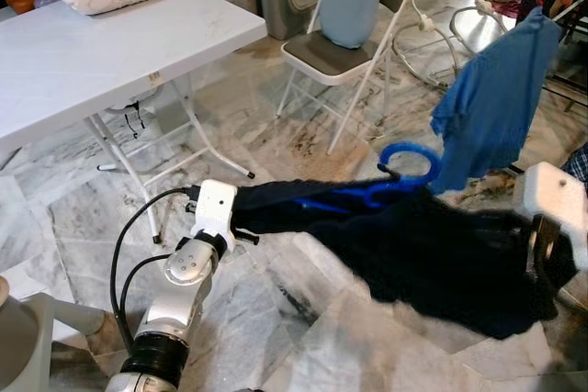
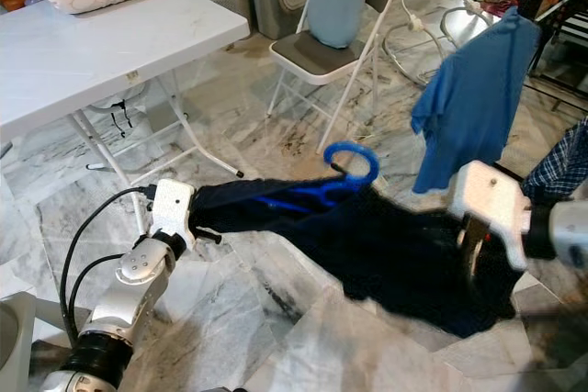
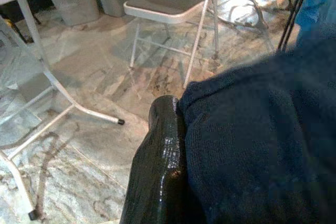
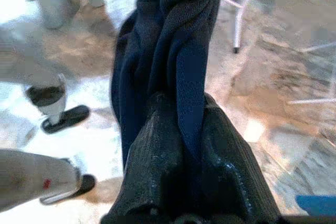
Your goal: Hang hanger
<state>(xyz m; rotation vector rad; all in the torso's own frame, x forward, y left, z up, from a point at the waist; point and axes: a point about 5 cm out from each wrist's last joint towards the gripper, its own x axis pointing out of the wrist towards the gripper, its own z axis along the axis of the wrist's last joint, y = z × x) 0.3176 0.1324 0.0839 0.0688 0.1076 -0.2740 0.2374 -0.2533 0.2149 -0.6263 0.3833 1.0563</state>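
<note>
Marble-tiled floor [image 1: 303, 337] underfoot; white folding table [image 1: 101, 52] off to the robot's left, grey folding metal chair [image 1: 335, 52] ahead, dark drying rack [image 1: 565, 6] at the far right with a blue T-shirt [image 1: 491, 107] already draped on it.

Dark navy knitted garment [image 1: 432, 254] is stretched between both arms, clear of the floor, long axis running left to right across the body. Threaded through its neck is the bright blue plastic hanger [image 1: 404, 167]; its hook curls upward above the fabric, roughly midway between the grippers, slightly nearer the right one.

Left gripper [image 1: 241, 211]: fingers [image 3: 160, 171] closed on the garment's left end, knit bunched against the pad. Right gripper [image 2: 473, 250]: fingers [image 4: 152, 161] pinched on a twisted fold of the same knit.

Judgement: the rack lies forward and to the right, so the right arm is nearer. Hook points up and away from both grippers; neither holds the hanger itself, so the hook must be steered to the rack through the cloth.
</note>
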